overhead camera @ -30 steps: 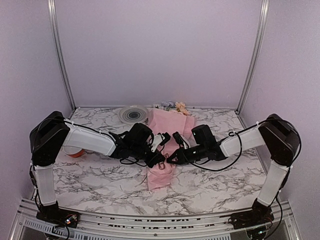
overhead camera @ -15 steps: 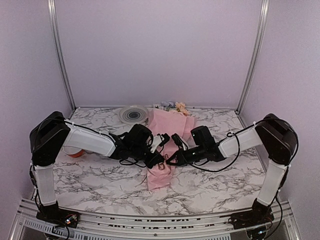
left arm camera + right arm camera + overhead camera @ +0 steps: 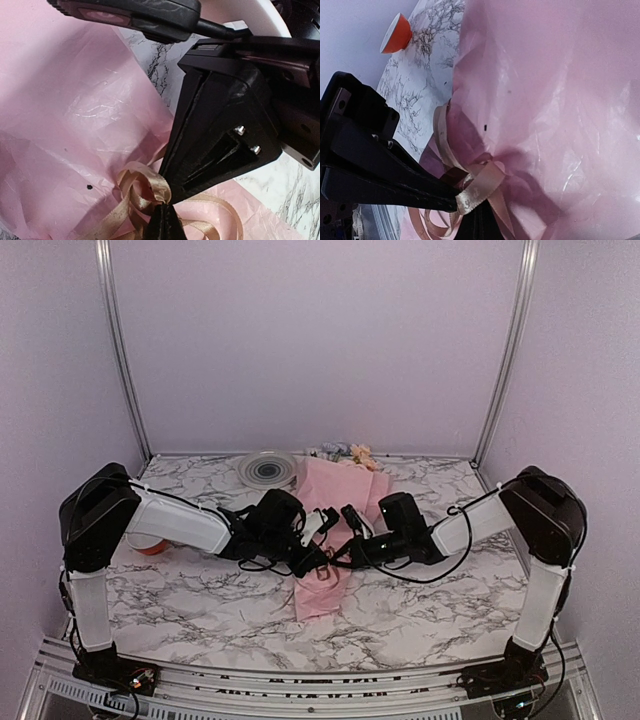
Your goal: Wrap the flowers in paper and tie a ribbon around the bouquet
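Observation:
The bouquet lies on the marble table as a pink paper cone, with the flowers showing at its far, wide end. The tan ribbon circles the narrow part and is knotted, with loose curls beside it. Both grippers meet tip to tip at the knot. My left gripper is shut on a ribbon loop; in the right wrist view its tip pinches a ribbon end. My right gripper is shut on the ribbon just below the knot. In the top view the left gripper and right gripper almost touch.
An orange-red bowl sits under the left arm; it also shows in the right wrist view. A grey ringed plate stands at the back by the wall. Metal frame posts rise at both back corners.
The right arm has slid left until its gripper meets the left one at the knot, and its jaws have shut. The left arm has held still.

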You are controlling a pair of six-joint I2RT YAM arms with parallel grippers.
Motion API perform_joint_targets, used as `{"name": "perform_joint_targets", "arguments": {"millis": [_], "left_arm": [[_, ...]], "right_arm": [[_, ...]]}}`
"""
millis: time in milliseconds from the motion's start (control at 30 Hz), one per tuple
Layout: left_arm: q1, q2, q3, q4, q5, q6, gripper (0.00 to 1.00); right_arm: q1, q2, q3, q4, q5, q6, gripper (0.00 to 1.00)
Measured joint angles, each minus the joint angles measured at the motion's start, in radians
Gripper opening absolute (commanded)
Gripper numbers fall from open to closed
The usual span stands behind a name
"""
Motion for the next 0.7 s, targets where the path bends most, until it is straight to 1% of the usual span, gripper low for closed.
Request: {"name": "perform_joint_targets", "arguments": {"millis": [100, 300, 467, 700], "left_arm": [[0.000, 0.000, -0.002, 0.003, 0.001, 0.000, 0.00], [0.005, -0.001, -0.010, 0.004, 0.001, 0.000, 0.01], [0.006, -0.001, -0.010, 0.004, 0.001, 0.000, 0.03], [0.008, -0.001, -0.012, 0.005, 0.001, 0.000, 0.05]], "right_arm": [[0.000, 0.002, 0.003, 0.007, 0.002, 0.002, 0.00], [0.000, -0.001, 0.003, -0.002, 0.007, 0.001, 0.07], [-0.011, -0.047, 0.001, -0.073, 0.016, -0.024, 0.12], [-0.042, -0.105, 0.014, -0.205, 0.012, -0.111, 0.11]]}}
